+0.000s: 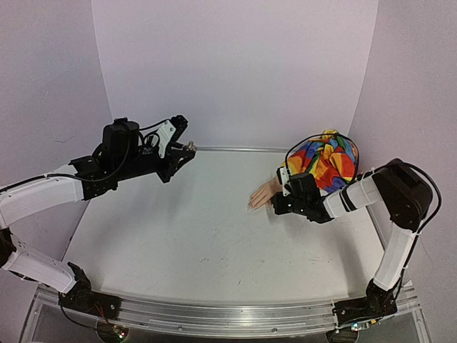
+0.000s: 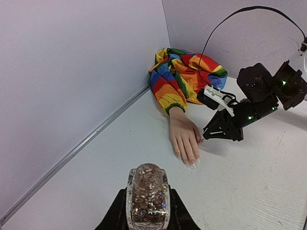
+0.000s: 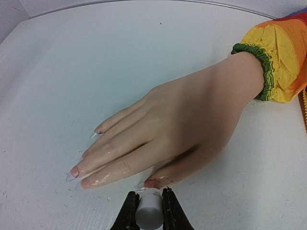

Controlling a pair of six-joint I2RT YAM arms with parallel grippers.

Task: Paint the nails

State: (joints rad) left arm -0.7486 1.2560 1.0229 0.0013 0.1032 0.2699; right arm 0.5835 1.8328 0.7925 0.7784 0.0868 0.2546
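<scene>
Two clamped jaws: left gripper pinches a glitter bottle, right gripper a white cap by the nails on the white table

Place: probably lab | white table (plain backdrop walls)

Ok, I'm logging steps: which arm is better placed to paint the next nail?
Right. The right hand grips the brush, tip at the mannequin's thumb nail; the left hand only holds the bottle, well away.

A white tabletop, scuffed with small dark marks, sits between pale lilac walls; an aluminium rail runs along its near edge.
</scene>
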